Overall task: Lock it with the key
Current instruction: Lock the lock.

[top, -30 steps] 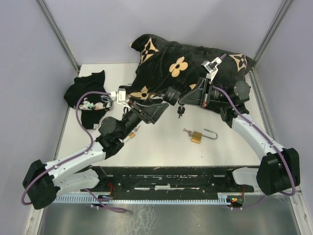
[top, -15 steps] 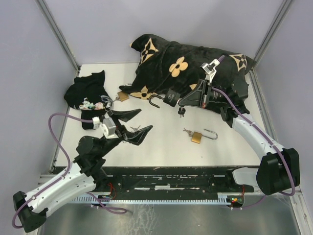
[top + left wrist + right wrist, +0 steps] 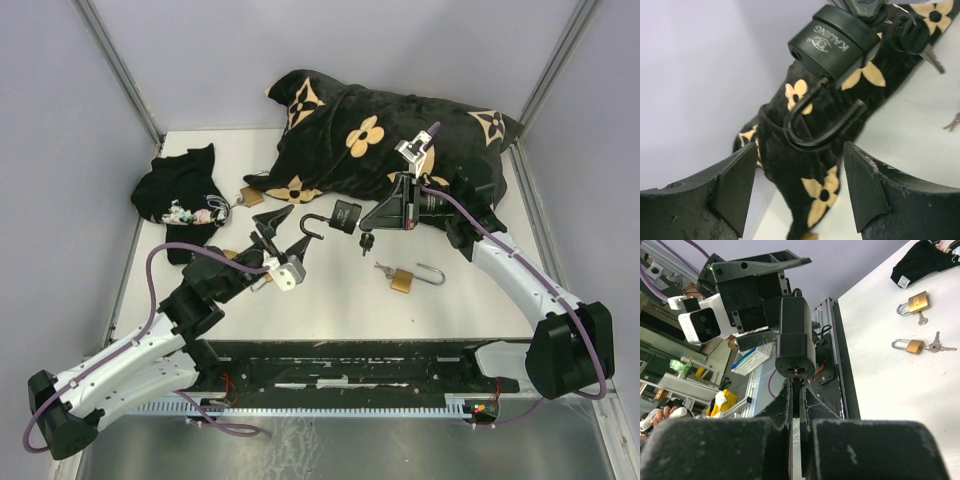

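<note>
A black padlock (image 3: pixel 346 215) hangs in the air in front of the pillow, its shackle (image 3: pixel 314 224) swung open. My right gripper (image 3: pixel 368 221) is shut on the key (image 3: pixel 796 390), which sits in the lock's underside (image 3: pixel 795 362); a spare key (image 3: pixel 367 243) dangles below. My left gripper (image 3: pixel 292 230) is open and points at the shackle from the left. In the left wrist view the open shackle (image 3: pixel 819 127) hangs just beyond the fingertips (image 3: pixel 735 182), not between them, with the lock body (image 3: pixel 837 42) above.
A black pillow with tan flowers (image 3: pixel 380 130) lies at the back. A black cloth (image 3: pixel 180 195) is at the left, with a brass padlock (image 3: pixel 250 197) beside it. Another brass padlock with keys (image 3: pixel 405 278) lies on the white table (image 3: pixel 330 300) at centre right.
My left arm drew back from the black padlock toward the near left, then returned to face the shackle, its jaws a little narrower. The right gripper with the lock moved slightly lower.
</note>
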Tool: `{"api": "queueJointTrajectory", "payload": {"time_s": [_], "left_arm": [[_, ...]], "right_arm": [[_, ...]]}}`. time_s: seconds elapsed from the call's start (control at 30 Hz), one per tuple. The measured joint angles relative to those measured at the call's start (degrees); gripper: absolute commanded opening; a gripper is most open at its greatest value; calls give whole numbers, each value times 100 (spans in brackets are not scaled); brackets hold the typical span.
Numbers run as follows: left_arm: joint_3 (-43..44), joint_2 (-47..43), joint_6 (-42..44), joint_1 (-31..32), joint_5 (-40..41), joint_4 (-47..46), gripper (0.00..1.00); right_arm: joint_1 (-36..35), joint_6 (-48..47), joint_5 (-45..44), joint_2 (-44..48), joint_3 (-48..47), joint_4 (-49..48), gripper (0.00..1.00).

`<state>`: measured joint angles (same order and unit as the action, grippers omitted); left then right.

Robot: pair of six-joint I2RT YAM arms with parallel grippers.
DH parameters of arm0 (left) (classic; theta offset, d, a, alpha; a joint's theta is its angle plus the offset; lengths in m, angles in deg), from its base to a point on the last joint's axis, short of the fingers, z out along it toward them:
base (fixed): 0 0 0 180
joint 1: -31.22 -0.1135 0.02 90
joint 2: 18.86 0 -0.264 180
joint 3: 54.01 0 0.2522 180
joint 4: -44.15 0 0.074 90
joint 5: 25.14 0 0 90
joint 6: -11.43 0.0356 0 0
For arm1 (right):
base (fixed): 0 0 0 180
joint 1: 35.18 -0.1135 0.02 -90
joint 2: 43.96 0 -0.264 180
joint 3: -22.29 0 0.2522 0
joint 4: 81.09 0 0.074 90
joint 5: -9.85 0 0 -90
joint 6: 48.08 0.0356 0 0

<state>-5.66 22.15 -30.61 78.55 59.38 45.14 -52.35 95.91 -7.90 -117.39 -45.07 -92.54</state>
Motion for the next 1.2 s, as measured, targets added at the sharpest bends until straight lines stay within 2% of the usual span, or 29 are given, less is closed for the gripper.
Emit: {"api": "queueJointTrajectory", "payload": {"time_s": [0.27,0.5,0.63,0.83,1.07,1.2], "left_arm": [[275,345,457,74,-205,46,67],[380,529,457,157,-243,205,58],[584,487,446,157,-363,420,49],[973,481,417,166,-573,1110,40],[1329,643,181,166,-662,1762,39],[1722,868,-247,166,-684,2140,28]], "right_arm": [[-90,-313,20,0,-94,426,2],[-133,-538,24,0,-149,732,2],[-142,-824,15,0,-243,1069,2],[-162,-1040,22,0,-275,1340,2],[-190,-1517,24,0,-402,1917,2],[-236,-2271,9,0,-678,2736,2]]}}
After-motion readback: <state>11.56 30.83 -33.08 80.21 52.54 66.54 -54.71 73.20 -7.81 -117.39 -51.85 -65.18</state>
